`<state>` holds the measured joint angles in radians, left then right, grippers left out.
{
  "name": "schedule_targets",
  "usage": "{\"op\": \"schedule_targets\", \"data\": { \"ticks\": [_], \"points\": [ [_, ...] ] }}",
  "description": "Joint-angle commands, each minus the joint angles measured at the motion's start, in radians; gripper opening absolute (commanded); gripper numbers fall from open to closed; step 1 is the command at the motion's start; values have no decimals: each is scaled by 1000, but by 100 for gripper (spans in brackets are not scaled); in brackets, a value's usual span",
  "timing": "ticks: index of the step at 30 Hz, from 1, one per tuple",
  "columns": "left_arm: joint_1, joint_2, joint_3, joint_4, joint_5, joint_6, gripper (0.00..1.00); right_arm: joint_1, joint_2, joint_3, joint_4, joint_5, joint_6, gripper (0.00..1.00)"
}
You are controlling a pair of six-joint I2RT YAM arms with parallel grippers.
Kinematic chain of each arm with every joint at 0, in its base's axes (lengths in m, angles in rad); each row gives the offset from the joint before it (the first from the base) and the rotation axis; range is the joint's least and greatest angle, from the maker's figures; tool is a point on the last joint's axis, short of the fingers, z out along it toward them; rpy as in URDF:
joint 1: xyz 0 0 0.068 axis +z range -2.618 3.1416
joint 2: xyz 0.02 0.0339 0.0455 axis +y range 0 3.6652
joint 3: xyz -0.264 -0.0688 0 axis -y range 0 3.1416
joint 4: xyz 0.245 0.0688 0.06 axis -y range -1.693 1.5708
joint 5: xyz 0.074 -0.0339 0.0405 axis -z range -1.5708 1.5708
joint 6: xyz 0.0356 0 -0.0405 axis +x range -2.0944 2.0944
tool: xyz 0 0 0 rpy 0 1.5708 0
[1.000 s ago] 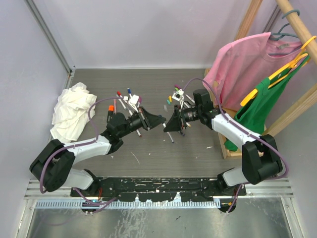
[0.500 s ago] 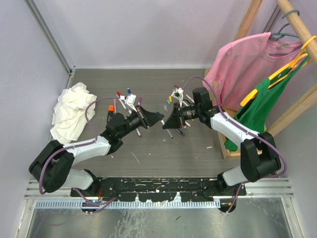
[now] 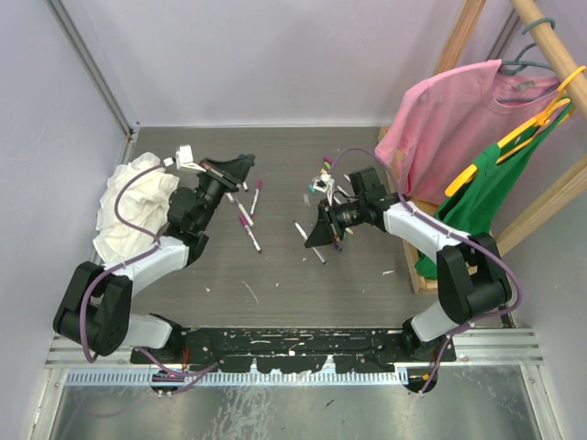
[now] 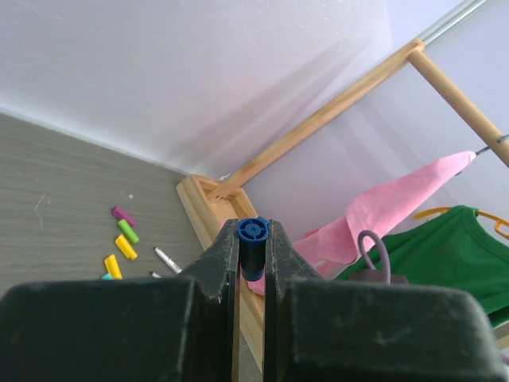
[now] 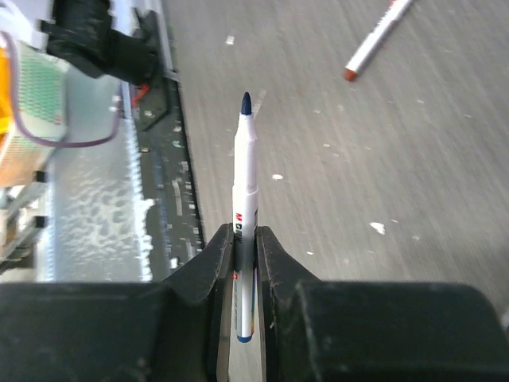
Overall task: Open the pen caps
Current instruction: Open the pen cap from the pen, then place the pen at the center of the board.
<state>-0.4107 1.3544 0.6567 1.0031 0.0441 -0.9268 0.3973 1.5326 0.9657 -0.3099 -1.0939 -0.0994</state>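
My left gripper [image 3: 242,165] is raised at the back left, shut on a small blue pen cap [image 4: 253,245] that stands between its fingertips. My right gripper [image 3: 315,236] is near the table's middle, shut on a white-barrelled pen [image 5: 245,191] whose bare blue tip points toward the left. The cap is off this pen. Loose caps, purple [image 4: 122,214], green [image 4: 128,231] and yellow [image 4: 126,247], lie on the table near the wooden frame; they show as a small cluster [image 3: 321,181] in the top view.
Several capped white pens [image 3: 246,226] lie between the arms. A white rag [image 3: 133,209] sits at the left wall. A wooden rack [image 3: 431,266] with a pink shirt [image 3: 449,119] and a green shirt [image 3: 491,192] stands at right.
The grippers met at the table's middle, then the left gripper swung away to the back left with the blue cap. The right gripper kept the pen and dropped slightly.
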Motion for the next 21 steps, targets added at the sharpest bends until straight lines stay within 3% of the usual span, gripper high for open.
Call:
{"op": "schedule_targets", "data": {
  "ticks": [1, 6, 8, 15, 21],
  "points": [
    [18, -74, -66, -34, -24, -34, 0, 6, -8, 69, -103, 201, -144, 1],
    [18, -242, -91, -539, -121, -82, 0, 9, 2, 106, -167, 400, -200, 2],
    [18, -297, -114, -653, -158, -75, 0, 24, 12, 99, -160, 457, -207, 3],
    [18, -460, -252, -695, -157, -84, 0, 98, 149, 162, -208, 669, -221, 5],
    [18, -499, -288, -722, -73, -88, 0, 120, 195, 157, -167, 770, -183, 7]
  ]
}}
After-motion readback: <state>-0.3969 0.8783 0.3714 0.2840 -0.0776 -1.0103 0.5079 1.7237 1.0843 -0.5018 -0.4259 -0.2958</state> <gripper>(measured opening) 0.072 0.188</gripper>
